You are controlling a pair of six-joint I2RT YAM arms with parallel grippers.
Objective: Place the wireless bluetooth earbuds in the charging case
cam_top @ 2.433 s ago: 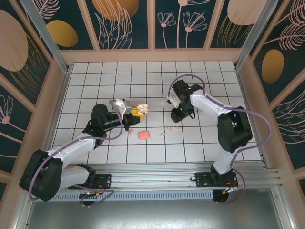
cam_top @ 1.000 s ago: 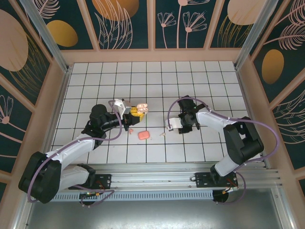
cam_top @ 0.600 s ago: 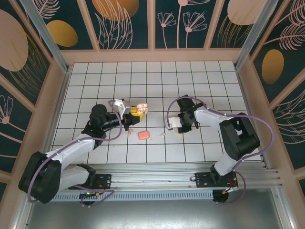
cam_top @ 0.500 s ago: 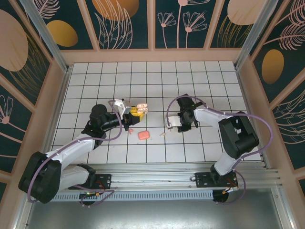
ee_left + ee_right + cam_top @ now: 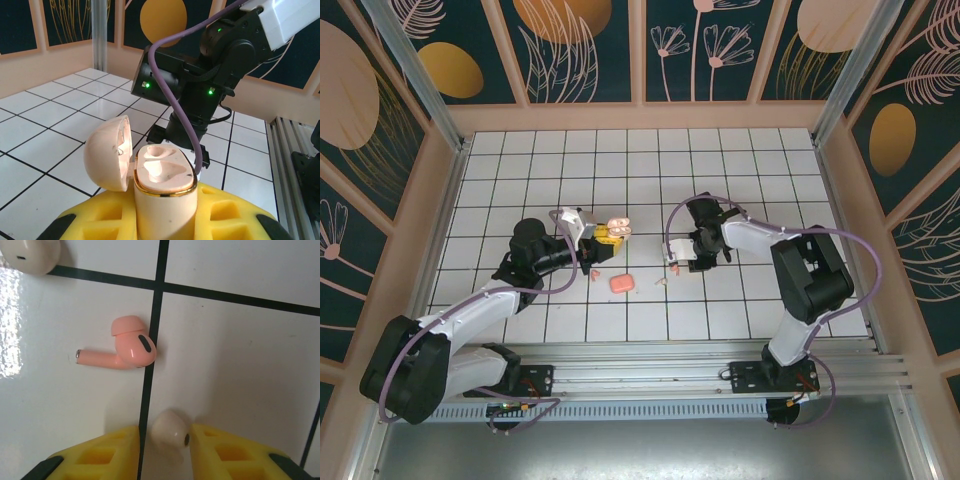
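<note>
My left gripper (image 5: 165, 222) is shut on the charging case (image 5: 162, 190), held upright between yellow pads (image 5: 235, 215). The case's domed lid (image 5: 107, 152) is swung open and both wells are bare. The top view shows the case (image 5: 616, 228) left of centre. My right gripper (image 5: 165, 440) points down at the table. A pale earbud (image 5: 170, 428) lies between its yellow fingers (image 5: 112, 452), with a thin gap on the left side, so the jaws are open around it. A pink earbud (image 5: 127, 347) lies just beyond it on a grid line. The right gripper (image 5: 672, 264) hovers right of the case.
A coral-pink rounded box (image 5: 621, 284) lies on the tiles between the arms, with a tiny pale piece (image 5: 660, 281) to its right and a small pink piece (image 5: 592, 273) to its left. Another pale rounded piece (image 5: 30, 255) sits beyond the pink earbud.
The right gripper's jaws have narrowed around the pale earbud, and the right arm's elbow has swung a little. The left arm and the case have stayed still.
</note>
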